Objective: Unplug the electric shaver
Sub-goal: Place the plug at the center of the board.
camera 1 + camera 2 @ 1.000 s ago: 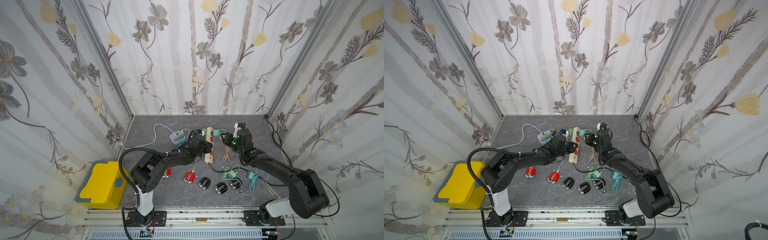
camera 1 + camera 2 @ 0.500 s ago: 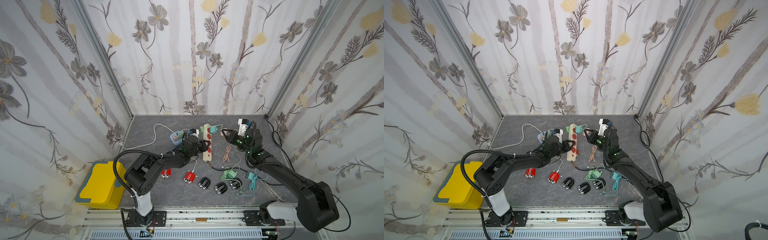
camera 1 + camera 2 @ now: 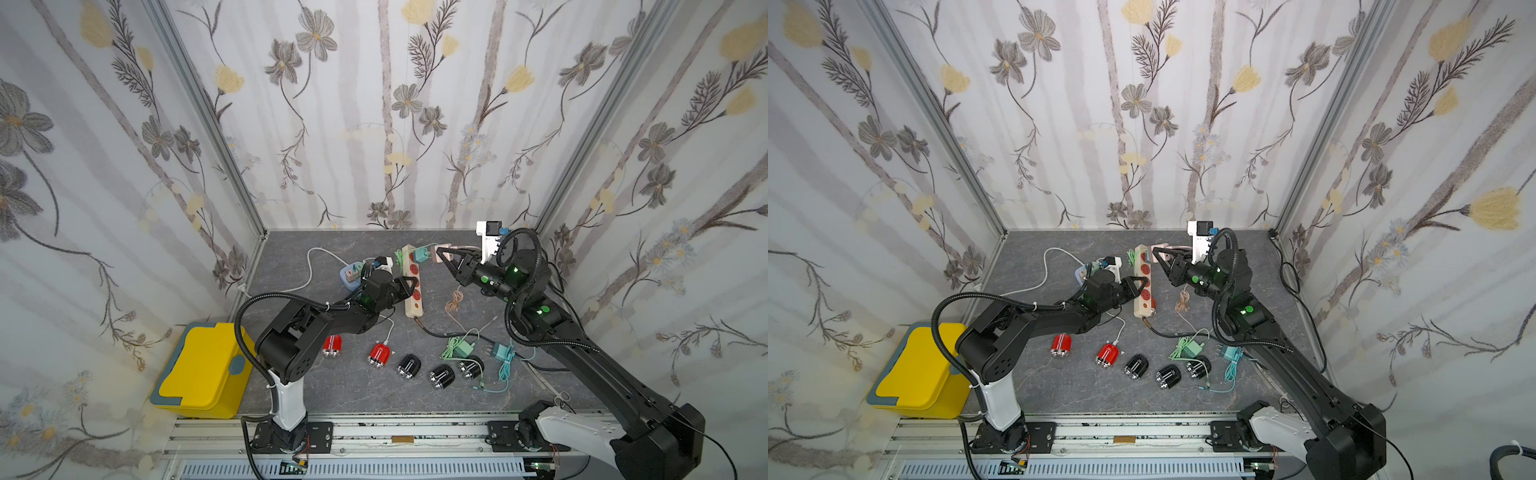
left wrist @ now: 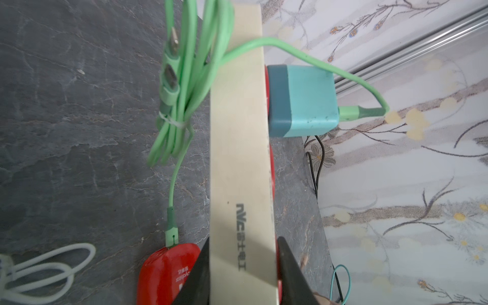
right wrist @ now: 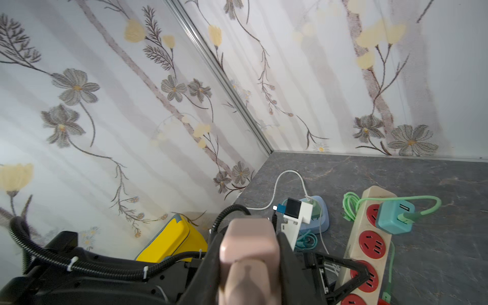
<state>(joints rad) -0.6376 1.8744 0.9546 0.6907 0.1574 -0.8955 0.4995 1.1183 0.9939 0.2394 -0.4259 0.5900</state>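
Plug (image 5: 248,247) clear of strip (image 5: 369,245) edge

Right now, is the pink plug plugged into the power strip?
No, the right gripper holds the pink plug clear of the power strip, which carries a teal charger.

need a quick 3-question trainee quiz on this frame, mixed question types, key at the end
1. True or false: the right gripper holds the pink plug clear of the power strip.
2. What does the left gripper clamp? A) yellow box B) power strip C) black shaver
3. Fill in: the number of plugs seated in the strip's sockets is ___.

Key
1. True.
2. B.
3. One, the teal adapter near the strip's far end.
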